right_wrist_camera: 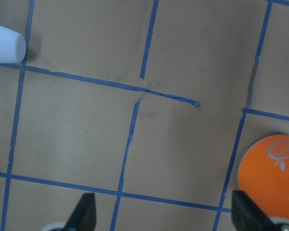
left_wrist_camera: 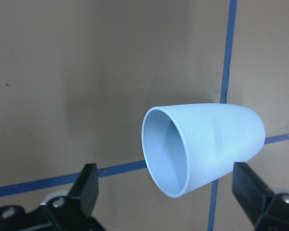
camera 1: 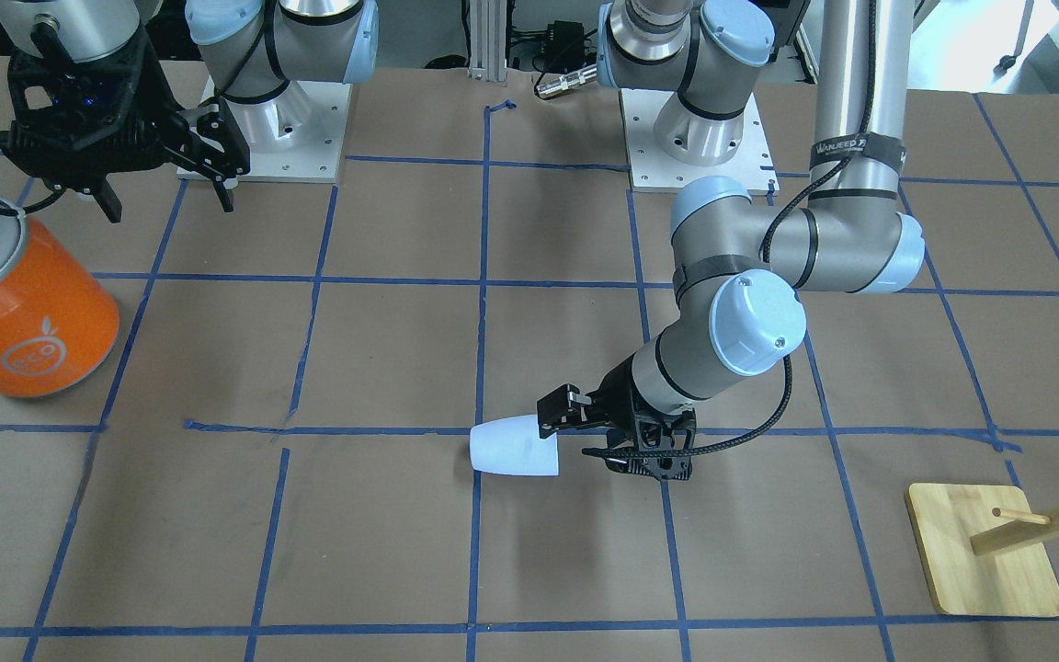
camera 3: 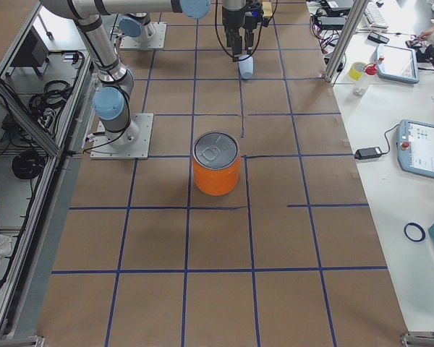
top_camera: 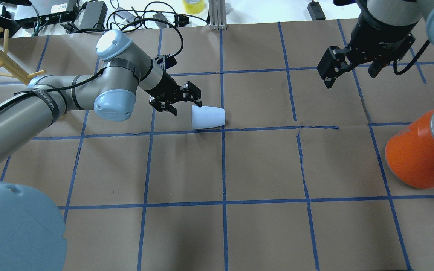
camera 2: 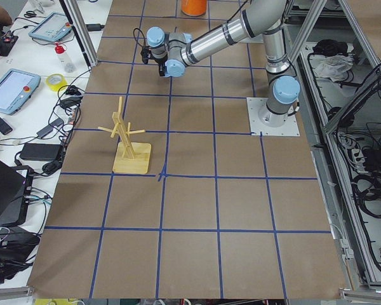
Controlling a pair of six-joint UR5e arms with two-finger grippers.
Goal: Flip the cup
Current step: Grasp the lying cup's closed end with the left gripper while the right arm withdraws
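The small pale blue cup (top_camera: 207,116) lies on its side on the brown table, its open mouth toward my left gripper. It also shows in the front view (camera 1: 513,447) and is large in the left wrist view (left_wrist_camera: 202,144). My left gripper (top_camera: 186,106) is low over the table, open and empty, with its fingertips just short of the cup's rim (left_wrist_camera: 166,153). My right gripper (top_camera: 349,77) is open and empty, raised over the far right of the table, well away from the cup. The cup's closed end shows in the right wrist view (right_wrist_camera: 5,43).
A big orange can (top_camera: 416,154) with a silver lid stands at the right, below my right gripper (camera 1: 169,204). A wooden peg stand (camera 1: 984,552) stands at the far left of the table. Blue tape lines grid the table.
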